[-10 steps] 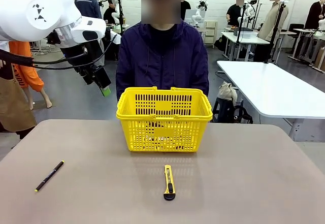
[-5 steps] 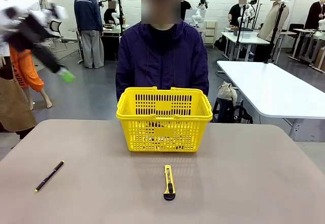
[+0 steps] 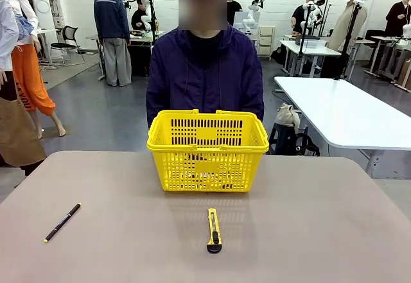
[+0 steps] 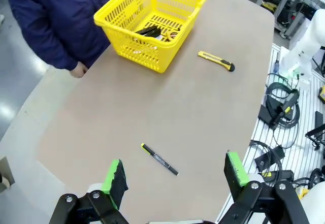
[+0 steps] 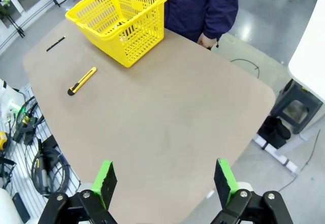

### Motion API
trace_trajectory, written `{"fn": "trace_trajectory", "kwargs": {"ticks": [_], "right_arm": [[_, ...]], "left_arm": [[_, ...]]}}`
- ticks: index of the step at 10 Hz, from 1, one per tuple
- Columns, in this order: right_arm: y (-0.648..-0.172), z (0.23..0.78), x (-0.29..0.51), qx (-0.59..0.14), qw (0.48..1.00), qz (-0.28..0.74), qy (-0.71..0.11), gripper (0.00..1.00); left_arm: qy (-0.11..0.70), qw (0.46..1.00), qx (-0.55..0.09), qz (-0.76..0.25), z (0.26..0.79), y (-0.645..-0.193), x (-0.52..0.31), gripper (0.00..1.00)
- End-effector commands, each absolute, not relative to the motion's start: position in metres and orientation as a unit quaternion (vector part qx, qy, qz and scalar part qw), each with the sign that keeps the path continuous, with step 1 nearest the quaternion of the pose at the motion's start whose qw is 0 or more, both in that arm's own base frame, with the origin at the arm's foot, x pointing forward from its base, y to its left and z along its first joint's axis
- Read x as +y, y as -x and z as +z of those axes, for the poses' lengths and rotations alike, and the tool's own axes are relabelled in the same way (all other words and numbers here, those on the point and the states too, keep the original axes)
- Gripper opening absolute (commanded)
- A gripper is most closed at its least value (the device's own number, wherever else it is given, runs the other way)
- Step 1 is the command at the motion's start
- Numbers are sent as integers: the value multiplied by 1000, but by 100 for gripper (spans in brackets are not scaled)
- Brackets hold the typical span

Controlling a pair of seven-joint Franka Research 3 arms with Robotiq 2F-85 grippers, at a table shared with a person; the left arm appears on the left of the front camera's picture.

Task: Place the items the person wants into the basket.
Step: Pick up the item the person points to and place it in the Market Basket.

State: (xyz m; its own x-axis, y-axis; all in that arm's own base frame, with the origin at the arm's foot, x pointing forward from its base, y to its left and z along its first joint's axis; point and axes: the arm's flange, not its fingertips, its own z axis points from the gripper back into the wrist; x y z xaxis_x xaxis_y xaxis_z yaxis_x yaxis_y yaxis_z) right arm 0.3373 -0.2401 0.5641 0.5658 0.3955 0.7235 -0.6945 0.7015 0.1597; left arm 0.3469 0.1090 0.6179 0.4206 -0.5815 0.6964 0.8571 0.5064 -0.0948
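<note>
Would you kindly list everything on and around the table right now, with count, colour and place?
basket: one, bright yellow, far middle of the table, in front of the person
things in the basket: dark and yellow, on its floor; count unclear
utility knife: one, yellow and black, near middle, on the robot's side of the basket
pen: one, black with yellow-green tip, near left
table: one, beige
person: one, dark navy-purple jacket, far side
left tool: open, green pads, high up, off to the side of the pen
right tool: open, green pads, above the table
</note>
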Motion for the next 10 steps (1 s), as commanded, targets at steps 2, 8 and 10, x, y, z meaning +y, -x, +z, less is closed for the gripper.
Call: {"fn": "trace_trajectory", "kwargs": {"ticks": [2, 8, 10], "right_arm": [[-339, 563, -240, -354, 849, 322, -226, 100], [-339, 563, -240, -354, 849, 322, -226, 100], [-339, 563, -240, -354, 849, 322, -226, 100]], "left_arm": [[201, 811, -320, -447, 608, -313, 111, 100], [207, 816, -319, -436, 587, -322, 126, 100], [213, 816, -320, -432, 602, -311, 122, 100]]}}
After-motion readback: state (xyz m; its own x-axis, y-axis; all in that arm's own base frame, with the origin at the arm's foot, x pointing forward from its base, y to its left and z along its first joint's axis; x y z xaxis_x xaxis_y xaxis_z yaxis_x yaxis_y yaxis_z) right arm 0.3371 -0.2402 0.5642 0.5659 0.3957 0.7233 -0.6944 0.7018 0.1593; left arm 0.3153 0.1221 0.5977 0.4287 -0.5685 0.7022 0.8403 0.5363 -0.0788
